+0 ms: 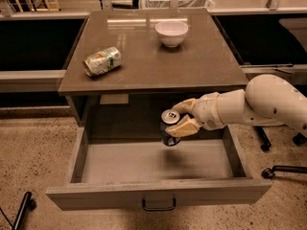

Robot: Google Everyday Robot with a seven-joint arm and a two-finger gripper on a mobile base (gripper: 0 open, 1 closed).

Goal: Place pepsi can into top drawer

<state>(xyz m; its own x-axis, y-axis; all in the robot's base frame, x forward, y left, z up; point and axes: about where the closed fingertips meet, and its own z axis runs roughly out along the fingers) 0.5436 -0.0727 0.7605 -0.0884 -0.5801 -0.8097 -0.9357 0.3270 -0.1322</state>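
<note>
**My count: 2 cans, 1 bowl, 1 drawer**

I count 2 cans. 1 is the dark blue pepsi can, clamped between the 2 fingers of my 1 gripper above the back of the top drawer. The other is 1 pale silver-green can lying on the 1 table. 1 white bowl sits there too. The 1 drawer stands open, with 1 dark handle.
</note>
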